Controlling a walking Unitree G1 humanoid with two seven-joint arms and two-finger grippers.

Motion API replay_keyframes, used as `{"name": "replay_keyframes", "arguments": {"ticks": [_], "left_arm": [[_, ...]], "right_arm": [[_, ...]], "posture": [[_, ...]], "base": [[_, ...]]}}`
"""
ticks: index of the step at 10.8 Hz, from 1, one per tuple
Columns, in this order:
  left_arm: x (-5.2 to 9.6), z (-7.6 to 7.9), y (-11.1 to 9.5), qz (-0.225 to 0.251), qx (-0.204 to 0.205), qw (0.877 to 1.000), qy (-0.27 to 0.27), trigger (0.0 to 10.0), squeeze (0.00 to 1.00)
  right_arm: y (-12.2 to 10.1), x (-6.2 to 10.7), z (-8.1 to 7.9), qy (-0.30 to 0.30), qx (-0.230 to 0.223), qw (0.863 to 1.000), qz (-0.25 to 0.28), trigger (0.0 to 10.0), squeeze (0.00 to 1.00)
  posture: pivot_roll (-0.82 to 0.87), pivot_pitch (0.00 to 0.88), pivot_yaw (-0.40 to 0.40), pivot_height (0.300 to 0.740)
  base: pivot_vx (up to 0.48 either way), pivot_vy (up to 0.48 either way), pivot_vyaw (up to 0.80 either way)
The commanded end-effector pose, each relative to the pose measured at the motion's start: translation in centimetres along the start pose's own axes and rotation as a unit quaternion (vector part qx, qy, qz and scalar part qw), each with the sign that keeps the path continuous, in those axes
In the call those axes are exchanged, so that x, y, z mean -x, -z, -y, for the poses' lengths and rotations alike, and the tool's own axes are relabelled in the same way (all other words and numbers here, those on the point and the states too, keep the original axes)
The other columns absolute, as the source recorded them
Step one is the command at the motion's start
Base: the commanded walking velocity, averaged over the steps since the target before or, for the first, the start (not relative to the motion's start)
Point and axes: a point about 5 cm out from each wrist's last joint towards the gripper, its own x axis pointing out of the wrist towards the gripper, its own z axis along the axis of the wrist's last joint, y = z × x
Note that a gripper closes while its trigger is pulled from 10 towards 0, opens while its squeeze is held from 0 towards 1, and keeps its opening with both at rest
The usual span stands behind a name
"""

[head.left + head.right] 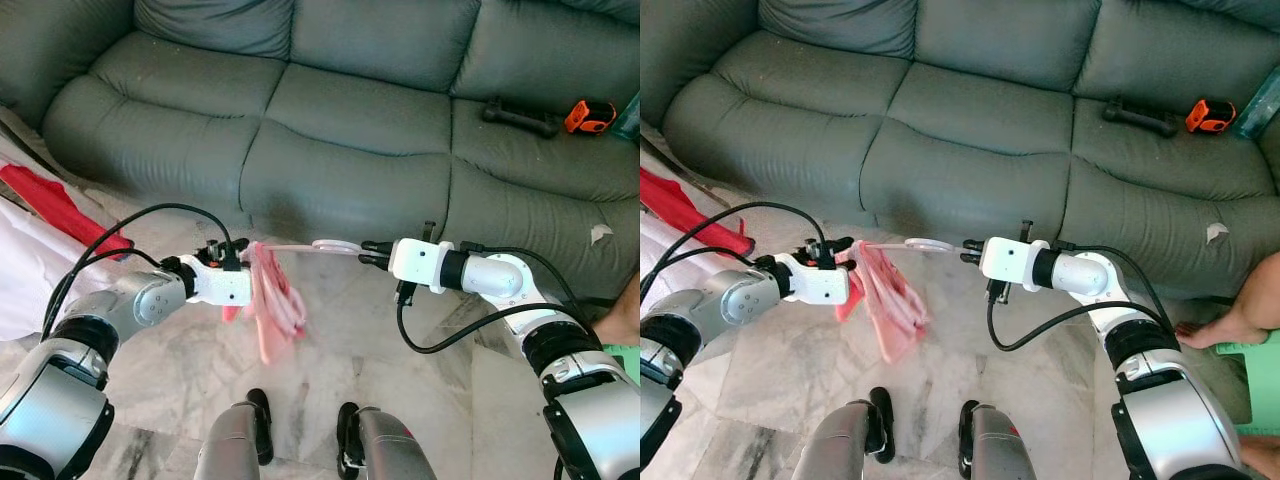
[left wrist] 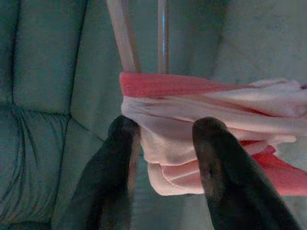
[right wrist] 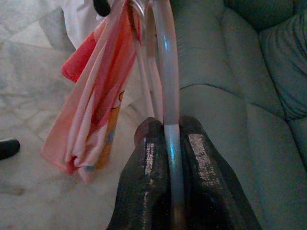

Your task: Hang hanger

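jaws of the right gripper (image 3: 168, 139) are clamped on the pale hanger (image 1: 312, 247), held level above the floor before the sofa (image 1: 330, 110); the left gripper (image 2: 165, 143) stands parted around the bunched pink garment (image 1: 272, 300) draped on it. keep the hanger level so the cloth stays on. no readable writing.

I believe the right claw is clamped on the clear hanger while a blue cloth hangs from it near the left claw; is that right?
Not quite: the cloth is pink, not blue, as the left eye view shows. The right claw is indeed clamped on the hanger, with the cloth near the left claw.
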Motion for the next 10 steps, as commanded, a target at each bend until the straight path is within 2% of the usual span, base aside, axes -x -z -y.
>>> {"name": "replay_keyframes", "arguments": {"ticks": [1,2,3,4,7,10], "left_arm": [[-0.1,1.9,-0.6,0.015,0.000,0.999,0.039,10.0,0.00],[-0.4,2.1,-0.9,0.017,0.004,0.999,0.040,10.0,0.00],[-0.8,2.2,-1.2,0.020,0.006,0.999,0.040,4.0,0.00],[-1.2,2.0,-1.8,0.031,0.011,0.999,0.031,0.0,0.00],[-1.7,2.0,-2.5,0.042,0.022,0.998,0.029,0.0,0.00],[-1.1,2.5,-1.6,0.025,0.026,0.998,0.044,0.0,0.00]], "right_arm": [[-0.4,0.3,0.8,0.033,-0.006,0.999,0.021,10.0,0.00],[-0.6,0.0,0.5,0.018,-0.006,0.999,0.030,10.0,0.00],[-1.0,-0.4,0.2,0.006,-0.003,0.999,0.041,10.0,0.00],[-1.4,-0.9,0.1,-0.005,0.001,0.999,0.050,10.0,0.00],[-2.9,-2.5,-0.2,-0.028,0.009,0.996,0.083,10.0,0.00],[-2.8,-2.3,-0.1,-0.026,0.009,0.996,0.082,10.0,0.00]], "posture": [[-0.05,0.245,-0.037,0.740],[-0.05,0.245,-0.037,0.740],[-0.05,0.245,-0.037,0.740],[-0.05,0.245,-0.036,0.740],[-0.05,0.242,-0.036,0.740],[-0.05,0.242,-0.038,0.740]], "base": [[0.000,0.000,0.00],[0.000,0.000,0.00],[0.000,0.000,0.00],[0.000,0.000,0.00],[0.000,0.000,0.00],[0.000,0.000,0.00]]}}
